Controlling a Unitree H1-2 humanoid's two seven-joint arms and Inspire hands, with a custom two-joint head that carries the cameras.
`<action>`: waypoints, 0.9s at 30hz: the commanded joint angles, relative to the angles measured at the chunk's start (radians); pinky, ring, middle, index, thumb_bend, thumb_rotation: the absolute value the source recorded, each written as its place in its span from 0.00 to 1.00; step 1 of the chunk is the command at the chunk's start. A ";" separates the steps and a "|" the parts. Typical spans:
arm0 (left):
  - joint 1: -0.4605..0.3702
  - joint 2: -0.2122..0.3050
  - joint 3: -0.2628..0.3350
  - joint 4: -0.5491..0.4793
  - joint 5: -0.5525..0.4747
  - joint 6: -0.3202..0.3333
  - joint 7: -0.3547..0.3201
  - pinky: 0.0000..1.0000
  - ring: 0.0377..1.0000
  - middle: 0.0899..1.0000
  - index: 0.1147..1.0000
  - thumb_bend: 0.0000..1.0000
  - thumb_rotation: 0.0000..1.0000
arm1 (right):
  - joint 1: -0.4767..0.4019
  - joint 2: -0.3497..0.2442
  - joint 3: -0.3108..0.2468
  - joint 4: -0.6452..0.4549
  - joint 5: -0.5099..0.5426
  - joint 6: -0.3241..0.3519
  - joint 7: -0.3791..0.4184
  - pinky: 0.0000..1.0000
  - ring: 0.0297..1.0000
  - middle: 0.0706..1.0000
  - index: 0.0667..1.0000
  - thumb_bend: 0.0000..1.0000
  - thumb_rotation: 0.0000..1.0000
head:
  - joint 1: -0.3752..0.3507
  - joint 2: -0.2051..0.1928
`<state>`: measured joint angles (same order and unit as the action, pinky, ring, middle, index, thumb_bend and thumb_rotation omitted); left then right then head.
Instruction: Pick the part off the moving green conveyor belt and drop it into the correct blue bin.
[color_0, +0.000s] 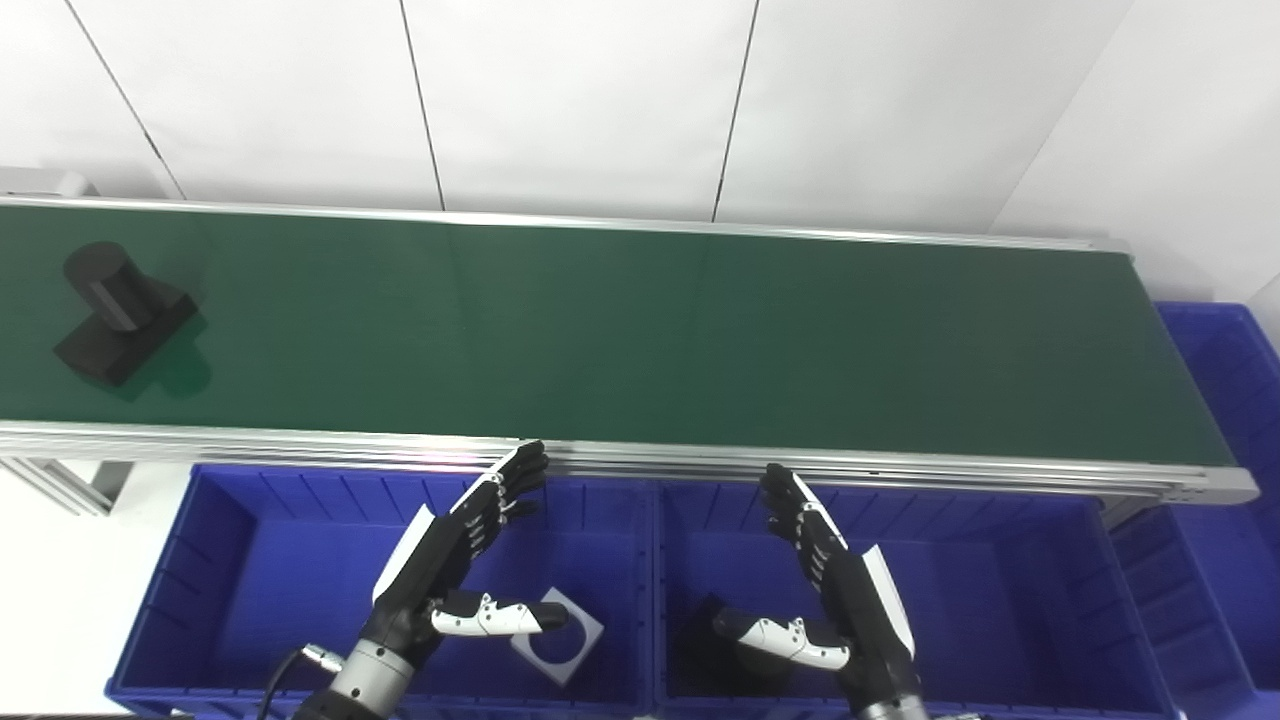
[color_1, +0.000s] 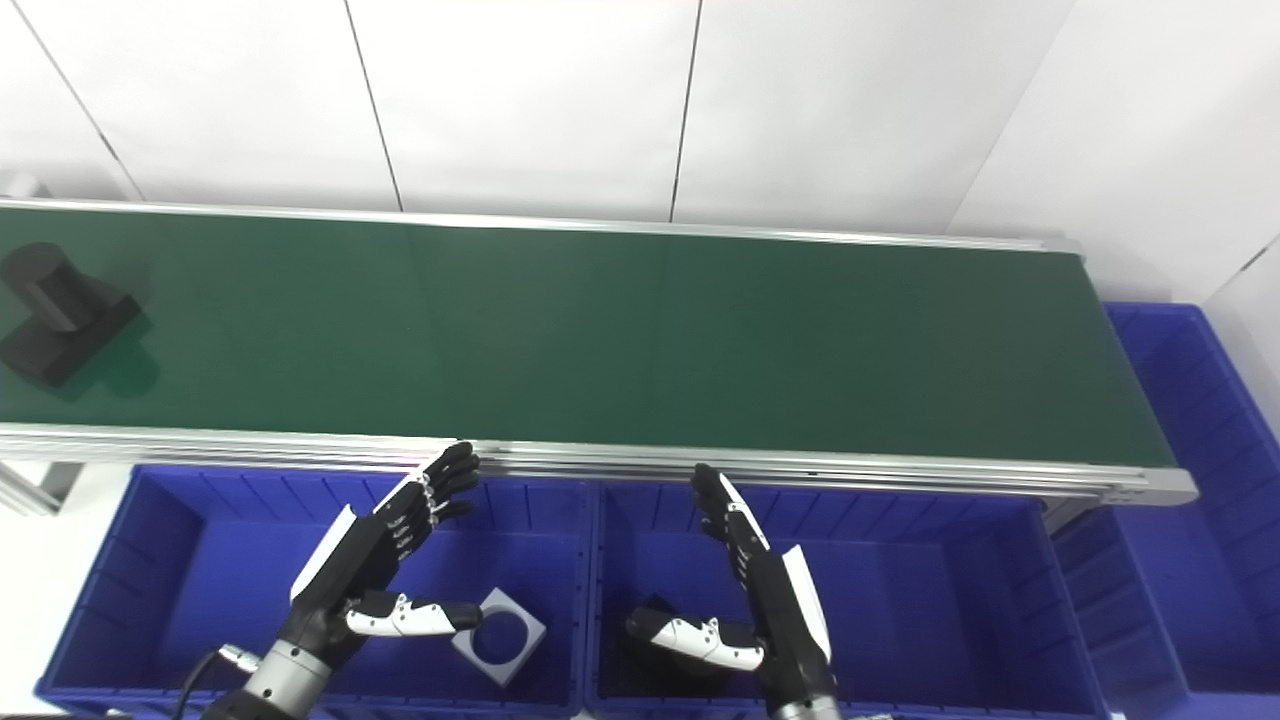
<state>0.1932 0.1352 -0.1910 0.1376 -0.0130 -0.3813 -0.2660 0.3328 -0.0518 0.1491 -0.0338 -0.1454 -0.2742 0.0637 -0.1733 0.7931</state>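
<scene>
A black part (color_0: 115, 310) sat at the belt's (color_0: 640, 340) far left; the left hand (color_0: 455, 560) and right hand (color_0: 825, 575) hovered spread and empty over the blue bins (color_0: 230, 540).

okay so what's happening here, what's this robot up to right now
A humanoid robot waits at a green conveyor belt with both hands empty and open. A black part sits at the belt's far left end, not within reach of either hand. The left hand hovers over the left blue bin, which holds a white square piece with a round hole. The right hand hovers over the middle blue bin, where something dark lies. Nothing has been picked yet.
</scene>
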 joint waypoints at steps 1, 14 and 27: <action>-0.011 0.007 0.001 -0.030 -0.014 -0.006 -0.010 0.86 0.91 0.92 0.91 0.83 0.23 | -0.003 0.002 0.001 -0.033 0.009 -0.007 -0.001 0.88 0.93 0.92 0.94 0.92 0.39 | 0.001 0.002; -0.016 0.008 -0.004 -0.010 0.017 -0.031 -0.003 0.84 0.90 0.92 0.91 0.82 0.24 | -0.004 0.000 -0.001 -0.025 0.008 -0.005 0.000 0.90 0.93 0.92 0.93 0.92 0.39 | 0.022 -0.012; -0.012 -0.034 -0.032 0.080 0.079 -0.088 0.047 0.86 0.90 0.92 0.90 0.84 0.27 | 0.006 -0.037 -0.016 0.038 0.041 -0.100 -0.001 0.88 0.92 0.92 0.93 0.87 0.36 | 0.239 -0.182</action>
<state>0.1902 0.1121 -0.2175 0.2276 0.0543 -0.4293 -0.2389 0.3415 -0.0870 0.1362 0.0133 -0.1188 -0.2995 0.0637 0.0657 0.6122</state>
